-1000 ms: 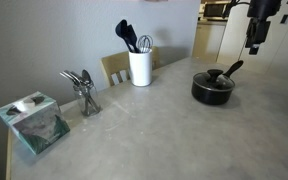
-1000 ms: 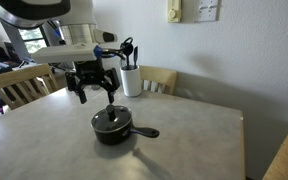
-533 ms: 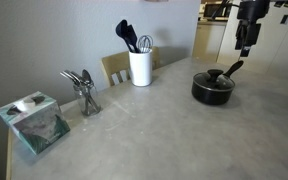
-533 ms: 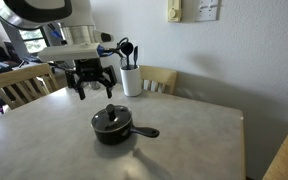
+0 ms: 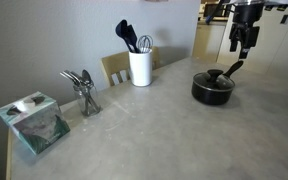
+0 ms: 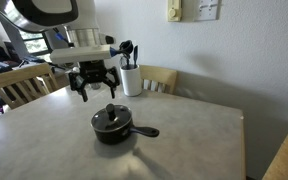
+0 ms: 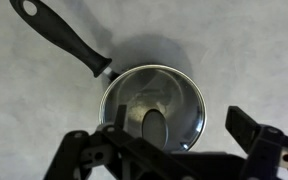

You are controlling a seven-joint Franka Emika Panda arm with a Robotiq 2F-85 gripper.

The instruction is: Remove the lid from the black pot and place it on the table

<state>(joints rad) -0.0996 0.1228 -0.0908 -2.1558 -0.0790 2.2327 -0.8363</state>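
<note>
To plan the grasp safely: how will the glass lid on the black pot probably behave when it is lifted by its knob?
The lid looks like rigid glass with a metal rim, so probably stiff, and fragile if dropped. Its knob is small, so it may slip or tilt in the tool.

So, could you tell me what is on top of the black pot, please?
The glass lid covers the black pot. The claw hovers above it, apart. Anything under the glass cannot be made out.
</note>
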